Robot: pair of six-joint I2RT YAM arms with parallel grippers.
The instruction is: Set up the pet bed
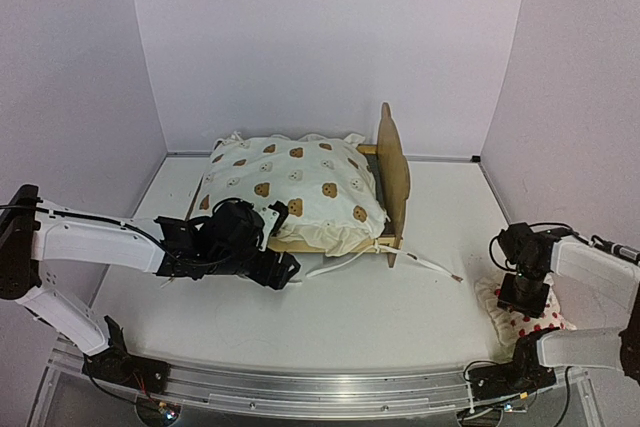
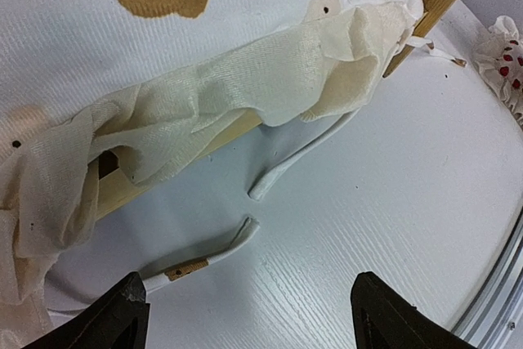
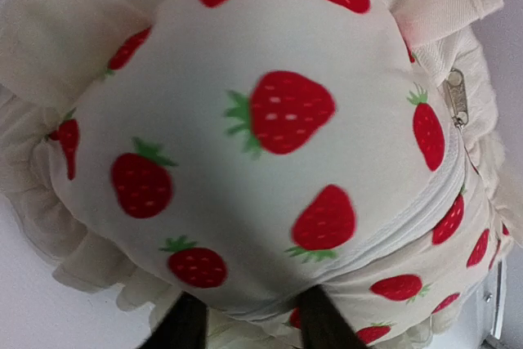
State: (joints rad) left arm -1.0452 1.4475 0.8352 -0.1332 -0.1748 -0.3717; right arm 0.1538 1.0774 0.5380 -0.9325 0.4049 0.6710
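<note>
The pet bed (image 1: pixel 392 162) stands at the back middle, its plywood headboard to the right. A cream bear-print cushion (image 1: pixel 290 187) lies on it and hides the base. My left gripper (image 1: pixel 283 269) is open and empty, low over the table by the bed's front rail (image 2: pixel 122 190), with a loose white cushion tie (image 2: pixel 204 255) lying between its fingers. My right gripper (image 1: pixel 522 297) points down at the right edge and is closing on the white strawberry-print pillow (image 3: pixel 270 120), which bulges between its fingers (image 3: pixel 184 324) and also shows in the top view (image 1: pixel 525 325).
Cushion ruffle (image 2: pixel 245 79) hangs over the bed's front rail. Two white ties trail on the table in front of the bed (image 1: pixel 425 265). Lavender walls enclose the table on three sides. A metal rail (image 1: pixel 320 387) runs along the near edge.
</note>
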